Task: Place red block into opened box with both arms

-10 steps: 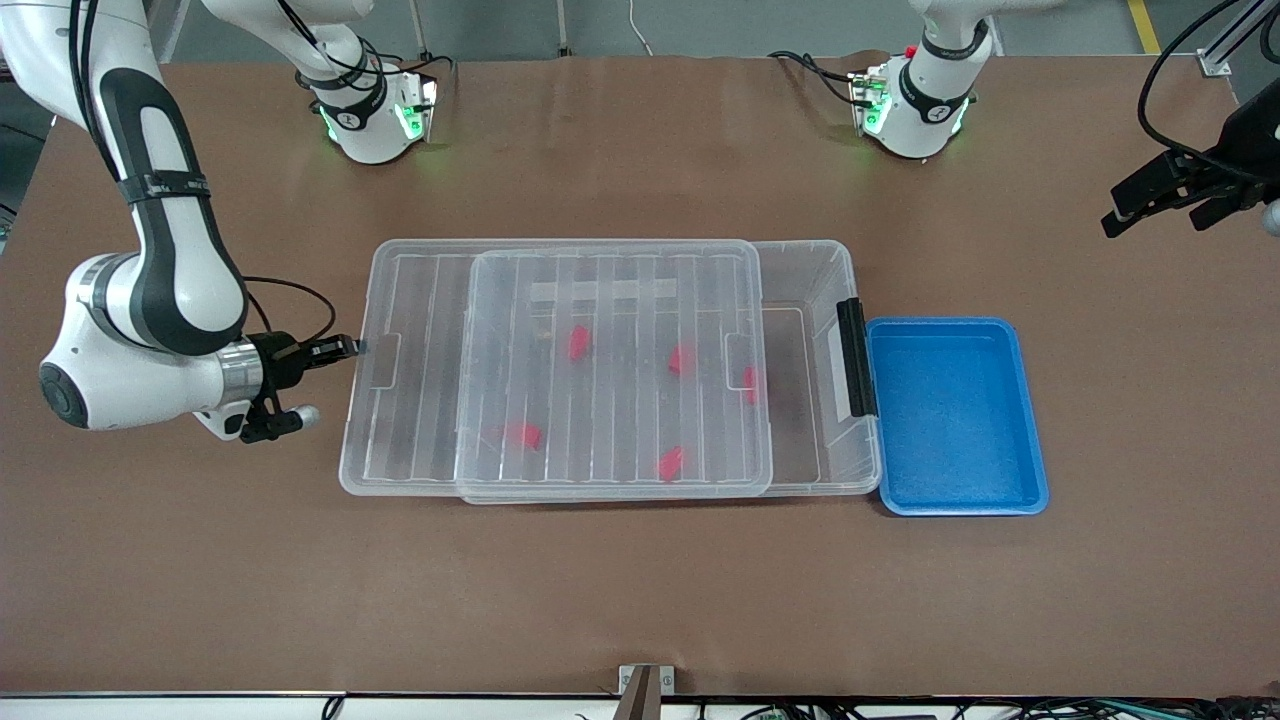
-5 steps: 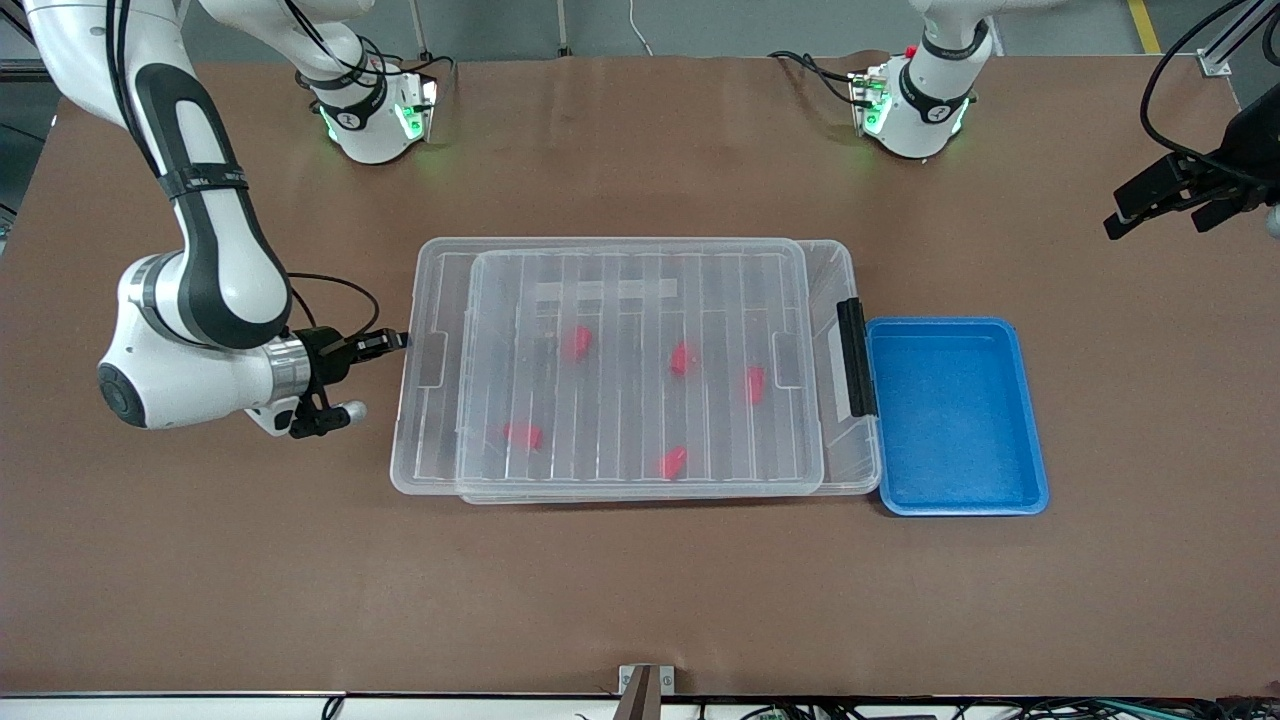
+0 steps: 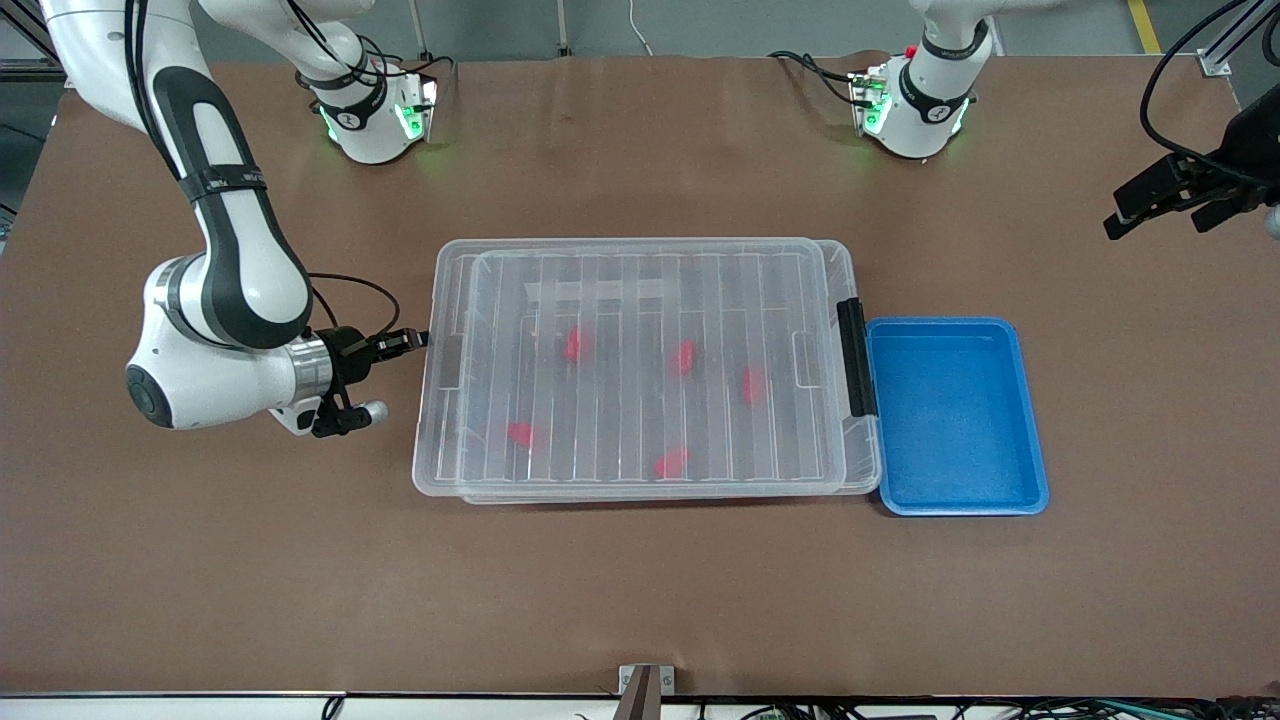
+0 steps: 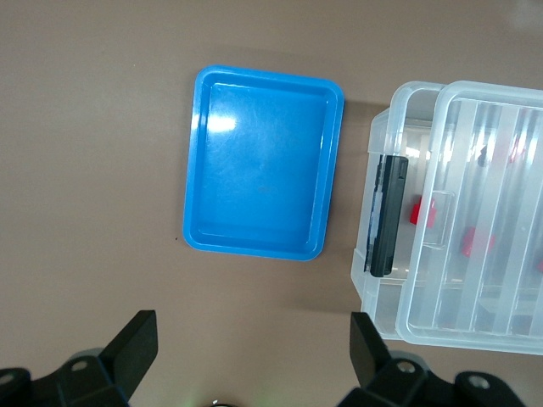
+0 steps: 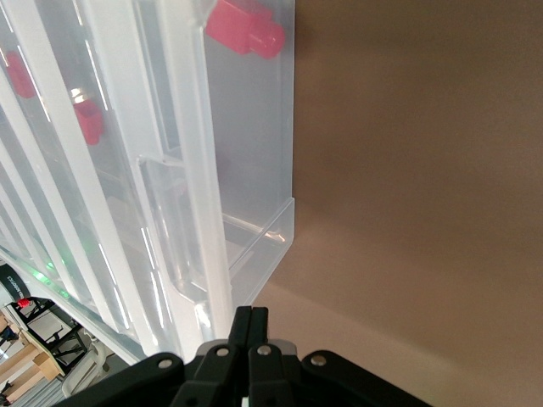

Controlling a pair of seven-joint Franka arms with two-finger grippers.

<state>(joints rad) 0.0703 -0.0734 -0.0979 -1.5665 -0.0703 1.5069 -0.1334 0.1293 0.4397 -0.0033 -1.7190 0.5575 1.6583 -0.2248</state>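
The clear box [image 3: 866, 462] lies mid-table with its ribbed lid [image 3: 640, 300] on top, overhanging toward the right arm's end. Only a narrow strip beside the black latch [image 3: 853, 358] is uncovered. Several red blocks show through the lid, among them one [image 3: 573, 344] and another [image 3: 672, 462]. My right gripper [image 3: 415, 340] is shut with nothing in it, its tips against the lid's short end [image 5: 199, 170]. A red block [image 5: 246, 30] shows in the right wrist view. My left gripper [image 3: 1160, 205] waits open, high over the left arm's end of the table; it [image 4: 253, 348] holds nothing.
A blue tray [image 3: 955, 415] with nothing in it sits against the box's latch end, toward the left arm's end; it [image 4: 263, 161] also fills the left wrist view beside the latch [image 4: 386, 216]. Brown tabletop surrounds the box.
The right gripper has moved toward the left arm's end, sliding the lid that way over the box. The open strip at the latch end has shrunk. The left arm has stayed put.
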